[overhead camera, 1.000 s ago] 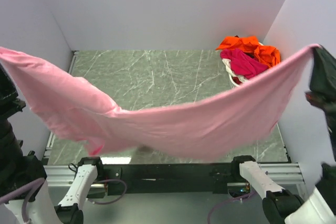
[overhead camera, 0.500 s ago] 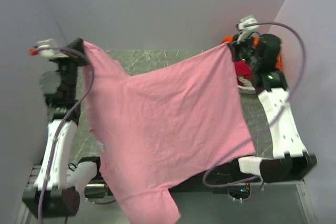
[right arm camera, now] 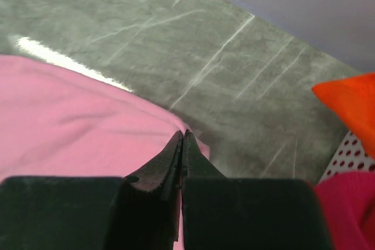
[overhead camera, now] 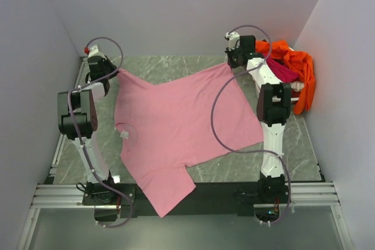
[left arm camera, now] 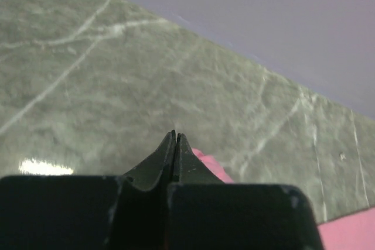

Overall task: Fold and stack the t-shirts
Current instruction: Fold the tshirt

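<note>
T-shirts are far from stacked: the light pink t-shirt lies spread open and unfolded across the marble-patterned bench, with one part draping over the near edge. The left hand and right hand are each pinched tight on a far corner of its cloth. No fold is made yet. The magenta t-shirt and orange t-shirt sit crumpled in the white basket at the far right. By my reckoning, all three remain to be folded.
</note>
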{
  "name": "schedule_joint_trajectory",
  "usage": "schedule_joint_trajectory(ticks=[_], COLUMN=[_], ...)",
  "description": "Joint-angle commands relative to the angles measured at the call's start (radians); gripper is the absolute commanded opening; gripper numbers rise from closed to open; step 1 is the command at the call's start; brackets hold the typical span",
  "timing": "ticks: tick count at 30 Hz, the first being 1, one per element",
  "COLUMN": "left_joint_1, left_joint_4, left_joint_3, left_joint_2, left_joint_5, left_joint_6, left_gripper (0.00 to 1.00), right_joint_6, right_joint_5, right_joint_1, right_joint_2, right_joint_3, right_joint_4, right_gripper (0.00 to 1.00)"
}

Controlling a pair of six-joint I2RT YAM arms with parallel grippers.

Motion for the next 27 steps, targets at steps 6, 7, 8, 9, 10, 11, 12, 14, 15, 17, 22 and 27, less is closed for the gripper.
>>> schedule_joint_trajectory(ticks=[6,7,8,9,10,11,12,14,15,17,22,27], left_joint_1=[0.026,0.030,0.033,0.034,0.036,0.042,0.043,0.043,0.043,0.043,0.045,0.043], left_joint_4=[-0.041,-0.035,-0.033,-0.032,-0.030,-0.026,-0.018,-0.016,-0.019,0.000,0.014,0.042], left_joint_3=[0.290,0.292,0.292,0.290,0.287,0.274,0.263,0.240,0.228,0.173,0.053,-0.105], left_joint_2=[0.133,0.125,0.121,0.113,0.095,0.081,0.055,0.030,0.003,-0.027,-0.140,-0.287], left_joint_5=[0.064,0.070,0.079,0.095,0.104,0.113,0.135,0.158,0.171,0.207,0.242,0.242], left_joint_6=[-0.008,-0.008,-0.006,-0.006,-0.006,-0.006,-0.008,-0.011,-0.014,-0.029,-0.062,-0.088], left_gripper=[0.00,0.00,0.00,0.00,0.00,0.00,0.00,0.00,0.00,0.00,0.00,0.00], right_joint_6=[-0.025,-0.021,-0.020,-0.018,-0.015,-0.012,-0.009,-0.002,0.000,0.009,0.018,0.026], right_joint_5=[0.156,0.158,0.156,0.156,0.151,0.148,0.138,0.122,0.115,0.105,0.090,0.076], right_joint_1=[0.025,0.026,0.025,0.022,0.019,0.019,0.017,0.017,0.016,0.016,0.013,0.000], right_joint_2=[0.067,0.050,0.042,0.032,0.009,-0.002,-0.019,-0.034,-0.050,-0.070,-0.134,-0.175], right_joint_3=[0.208,0.197,0.173,0.158,0.142,0.113,0.101,0.072,0.058,0.012,-0.079,-0.142], right_joint_4=[0.022,0.047,0.058,0.068,0.088,0.093,0.099,0.099,0.101,0.111,0.142,0.147], right_gripper=[0.00,0.00,0.00,0.00,0.00,0.00,0.00,0.00,0.00,0.00,0.00,0.00])
